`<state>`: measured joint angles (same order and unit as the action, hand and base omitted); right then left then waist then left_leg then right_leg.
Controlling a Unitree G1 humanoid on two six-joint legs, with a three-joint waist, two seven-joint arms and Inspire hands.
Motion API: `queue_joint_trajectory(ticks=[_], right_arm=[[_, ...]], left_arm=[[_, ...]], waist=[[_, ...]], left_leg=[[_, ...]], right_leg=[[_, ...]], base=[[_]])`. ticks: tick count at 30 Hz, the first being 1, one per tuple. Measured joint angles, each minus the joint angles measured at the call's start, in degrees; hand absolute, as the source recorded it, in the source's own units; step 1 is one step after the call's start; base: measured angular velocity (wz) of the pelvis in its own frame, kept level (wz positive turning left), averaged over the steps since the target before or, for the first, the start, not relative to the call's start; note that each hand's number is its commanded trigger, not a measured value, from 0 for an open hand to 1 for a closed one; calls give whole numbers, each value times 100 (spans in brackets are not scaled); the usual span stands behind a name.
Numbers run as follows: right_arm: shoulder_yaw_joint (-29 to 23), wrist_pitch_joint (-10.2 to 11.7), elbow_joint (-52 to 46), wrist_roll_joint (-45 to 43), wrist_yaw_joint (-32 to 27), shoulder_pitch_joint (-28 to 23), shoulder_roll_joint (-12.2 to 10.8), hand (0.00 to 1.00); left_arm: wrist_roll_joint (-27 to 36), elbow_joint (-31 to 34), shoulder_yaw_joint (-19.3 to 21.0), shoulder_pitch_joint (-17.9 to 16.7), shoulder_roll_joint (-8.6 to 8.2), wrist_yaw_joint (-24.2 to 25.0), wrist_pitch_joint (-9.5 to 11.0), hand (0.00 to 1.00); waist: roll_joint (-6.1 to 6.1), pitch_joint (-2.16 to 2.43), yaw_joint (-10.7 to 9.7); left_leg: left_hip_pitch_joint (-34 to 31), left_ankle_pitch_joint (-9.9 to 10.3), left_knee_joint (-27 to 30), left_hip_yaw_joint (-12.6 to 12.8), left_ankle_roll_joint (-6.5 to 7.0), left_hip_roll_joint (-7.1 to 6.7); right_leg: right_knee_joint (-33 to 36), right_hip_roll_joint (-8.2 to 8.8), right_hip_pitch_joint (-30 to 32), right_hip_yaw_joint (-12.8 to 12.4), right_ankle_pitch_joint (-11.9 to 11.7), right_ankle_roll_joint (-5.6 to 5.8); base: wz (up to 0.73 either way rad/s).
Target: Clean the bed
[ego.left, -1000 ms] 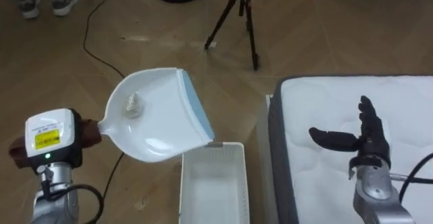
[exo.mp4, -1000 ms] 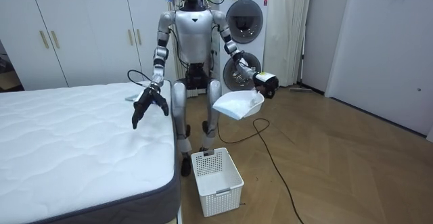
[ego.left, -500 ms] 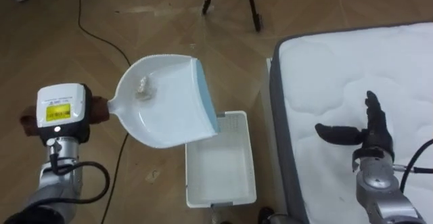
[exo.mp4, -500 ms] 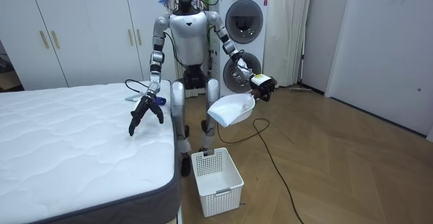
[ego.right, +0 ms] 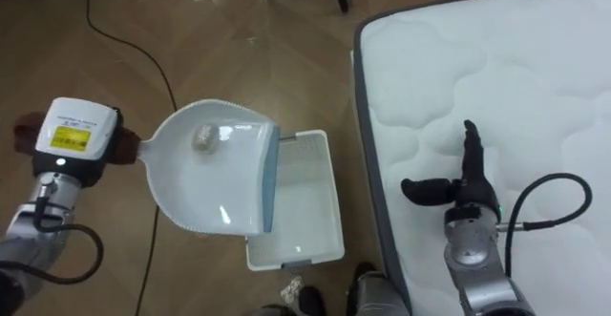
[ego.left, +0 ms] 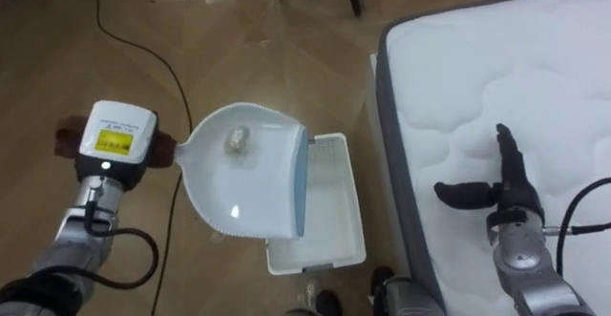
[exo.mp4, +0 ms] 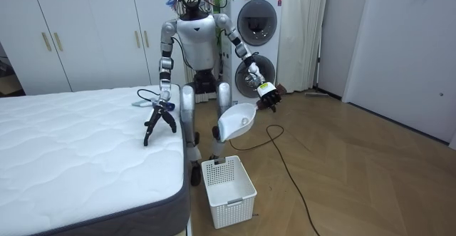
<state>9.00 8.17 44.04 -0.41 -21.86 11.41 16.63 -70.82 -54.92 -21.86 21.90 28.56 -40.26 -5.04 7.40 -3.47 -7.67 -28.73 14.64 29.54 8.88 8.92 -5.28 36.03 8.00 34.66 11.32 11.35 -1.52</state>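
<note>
Left hand point(ego.left: 119, 144), clenched on the handle of the white plastic dustpan with a blue lip point(ego.left: 243, 187), has swung it over the white slotted plastic basket point(ego.left: 329, 211) beside the white quilted mattress point(ego.left: 496, 68) edge. The crumpled pale scrap point(ego.left: 236, 141) still sits at the pan's back, so I'd guess dumping's next. Right hand point(ego.left: 501, 187) hovers slack-fingered over the mattress.

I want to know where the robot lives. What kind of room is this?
Most likely a bedroom in a home, or a test room set up like one. There is a big white bed, tall white wardrobe doors behind it, and two laundry machines stacked against the wall.
</note>
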Motion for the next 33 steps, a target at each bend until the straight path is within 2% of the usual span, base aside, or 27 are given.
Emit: queue_joint_trajectory(ticks=[8,11,13,23,29,31,33], right_arm=[[96,-30,25,-12,78,-19,1,0],[112,-57,25,-59,77,-24,-4,0],[112,-57,25,-138,77,-35,-8,0],[115,-62,15,-192,-9,-37,-14,0],[117,-69,14,-194,-119,-67,-23,0],[172,-68,13,-187,-171,-84,-21,0],[236,-66,-25,-180,-218,-196,-11,0]], left_arm=[[-384,47,-365,8,57,560,-116,100],[-463,210,-483,8,141,742,-124,100],[-538,330,-527,8,204,866,-132,100],[-620,541,-532,7,267,1586,-228,100],[-645,588,-533,-2,290,1938,-372,100],[-642,612,-533,-52,339,1988,-374,100],[-644,780,-533,-245,436,2000,-399,100]], waist=[[-44,23,-56],[-56,30,-62],[-56,31,-66],[-39,42,-51],[2,77,-9],[18,90,-4],[28,115,-11]], left_leg=[[25,-8,-28,26,15,-23],[24,-12,-27,25,24,-24],[24,-14,-27,25,27,-24],[-35,-17,-7,23,32,-22],[-20,-24,-5,23,44,-21],[15,-26,-19,24,47,-21],[113,-40,-90,23,63,-21]], right_leg=[[62,39,22,4,1,1],[57,33,20,-14,0,1],[57,33,19,-17,0,1],[45,27,58,-19,0,1],[43,25,42,-24,0,2],[39,24,11,-25,0,2],[-8,16,-75,-29,1,3]], base=[[0],[0],[0],[0],[0],[0],[0]])
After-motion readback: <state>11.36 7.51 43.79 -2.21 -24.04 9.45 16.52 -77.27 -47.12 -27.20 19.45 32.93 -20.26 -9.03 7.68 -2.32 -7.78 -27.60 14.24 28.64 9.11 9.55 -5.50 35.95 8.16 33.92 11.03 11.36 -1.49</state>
